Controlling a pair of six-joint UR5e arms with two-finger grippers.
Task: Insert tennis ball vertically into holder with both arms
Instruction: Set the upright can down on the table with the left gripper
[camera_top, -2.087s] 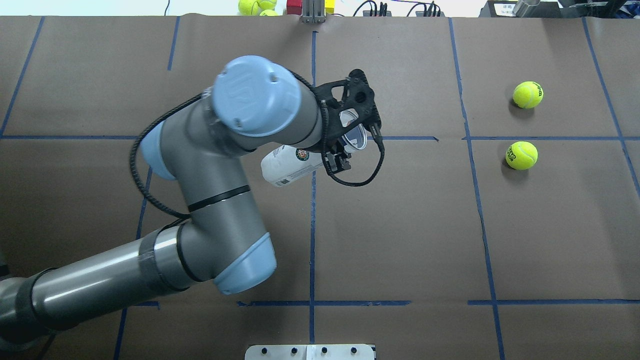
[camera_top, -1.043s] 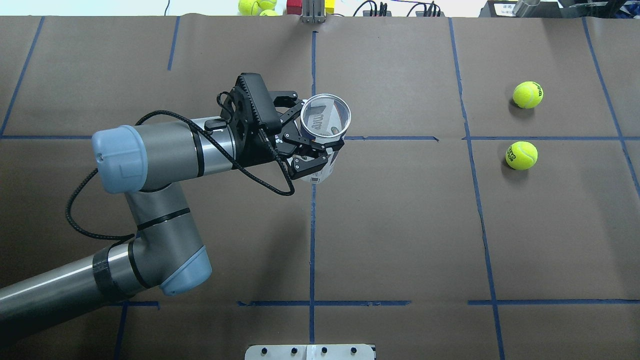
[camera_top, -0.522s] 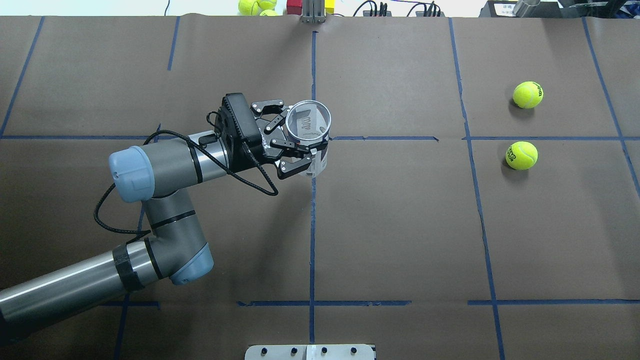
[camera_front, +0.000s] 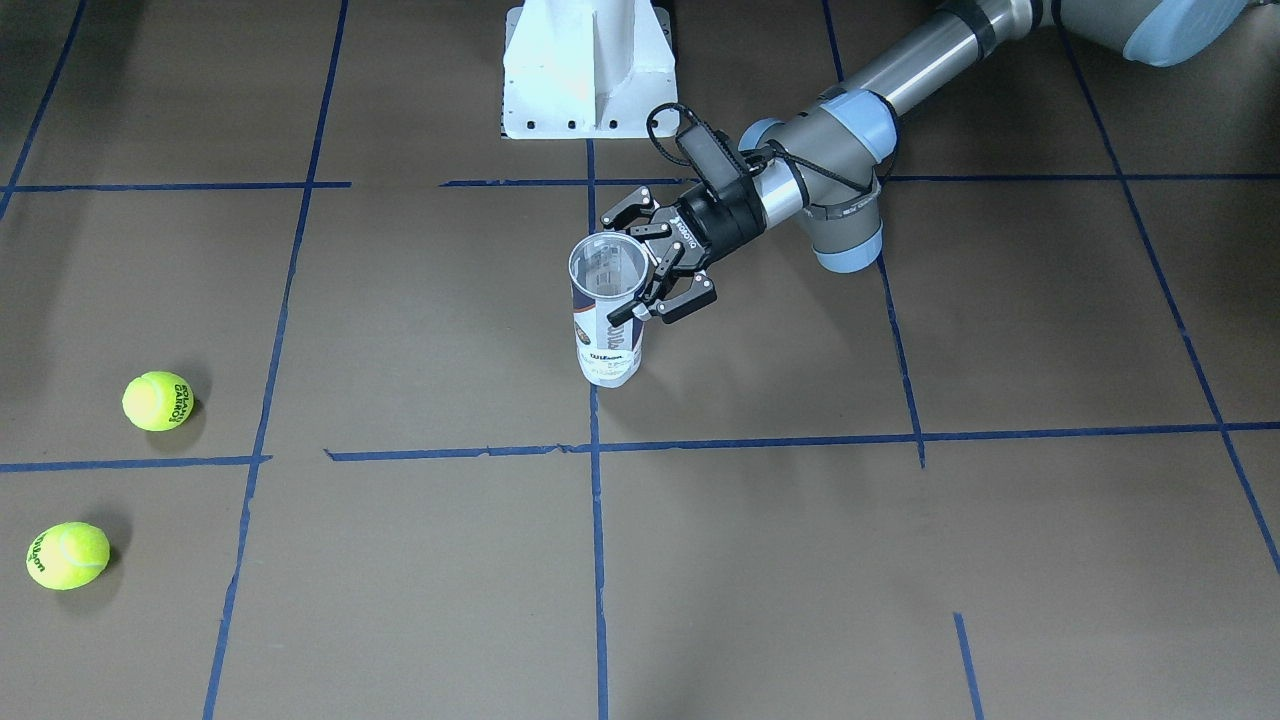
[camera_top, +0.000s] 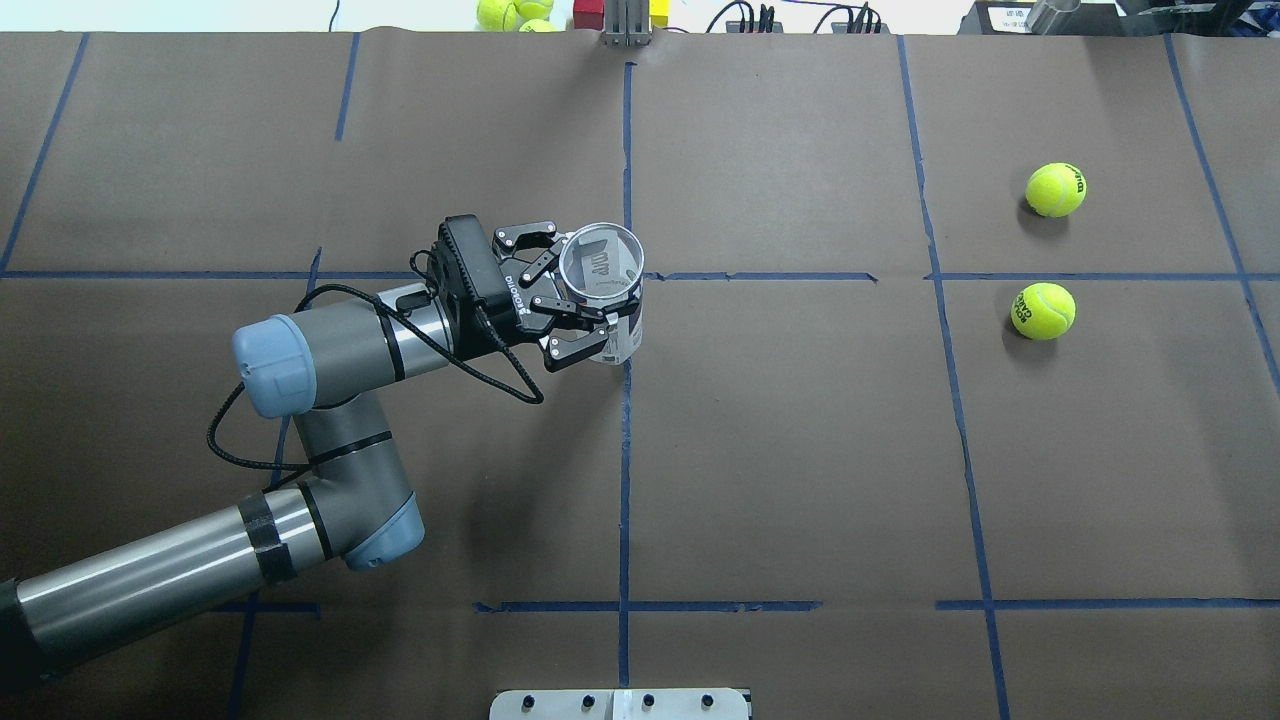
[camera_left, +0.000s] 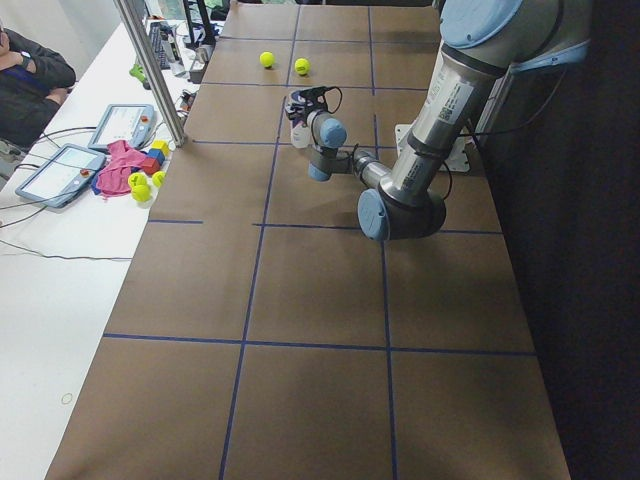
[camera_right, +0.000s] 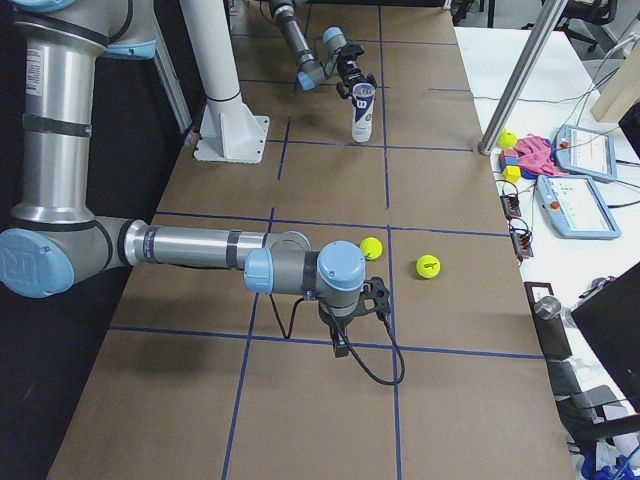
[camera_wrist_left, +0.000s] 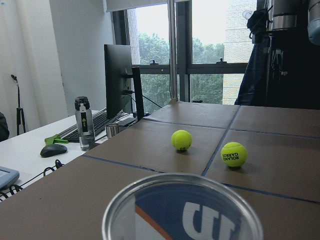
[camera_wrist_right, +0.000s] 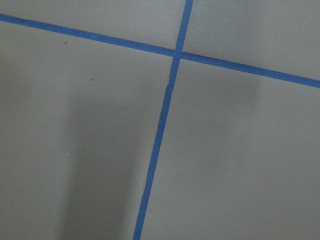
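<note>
The holder (camera_top: 603, 300), a clear tube with a silver rim and a white-and-navy label, stands upright with its open end up near the table's middle. It also shows in the front view (camera_front: 606, 335). My left gripper (camera_top: 580, 292) is shut on the holder just below its rim, coming at it from the side. The left wrist view looks over the rim (camera_wrist_left: 182, 207). Two tennis balls (camera_top: 1055, 189) (camera_top: 1043, 310) lie on the table far right, apart from the holder. My right gripper (camera_right: 340, 342) shows only in the right side view, hanging low near those balls. I cannot tell whether it is open.
The white pedestal base (camera_front: 585, 70) stands at the robot side. A metal post (camera_top: 625, 25), spare balls (camera_top: 510, 12) and coloured blocks sit at the far edge. Tablets (camera_left: 60, 170) lie on the side table. Blue tape lines cross the brown table cover.
My left arm turned the holder from tilted to upright, lowered it and drew it back a little to the left. The balls have not moved.
</note>
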